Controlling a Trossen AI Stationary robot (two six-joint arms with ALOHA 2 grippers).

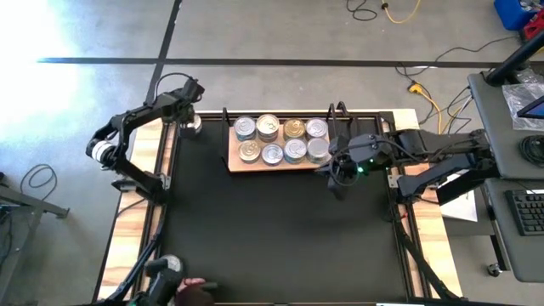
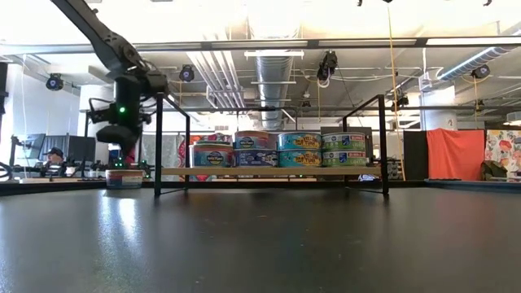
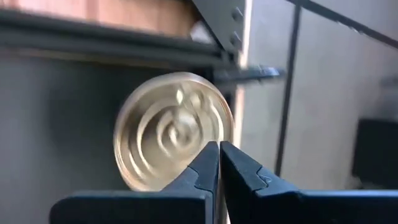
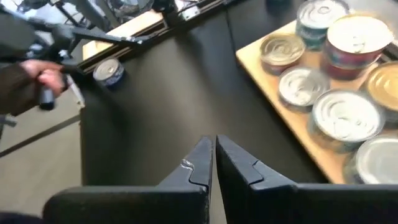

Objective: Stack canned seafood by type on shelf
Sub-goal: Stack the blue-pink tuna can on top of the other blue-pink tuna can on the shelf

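Observation:
The shelf [image 1: 231, 161], a light-wood board with black wire posts, stands at the table's far middle. It carries several tins of canned seafood [image 1: 272, 153], some stacked two high [image 2: 299, 150]. One loose gold-lidded tin [image 1: 194, 126] rests flat on the table near the far left corner. My left gripper [image 3: 219, 152] is shut and points down just above that tin [image 3: 168, 137]; in the low view a small gap shows between gripper [image 2: 122, 156] and tin [image 2: 124, 177]. My right gripper [image 4: 214, 149] is shut and empty, above the table beside the shelf's right end [image 1: 340, 174].
Another tin [image 4: 109, 70] lies at the table's near left corner [image 1: 170, 265], next to a person's hand [image 4: 37, 78]. Wooden strips [image 1: 136, 212] and black frame bars edge the table. Bare black tabletop [image 1: 280, 238] stretches in front of the shelf.

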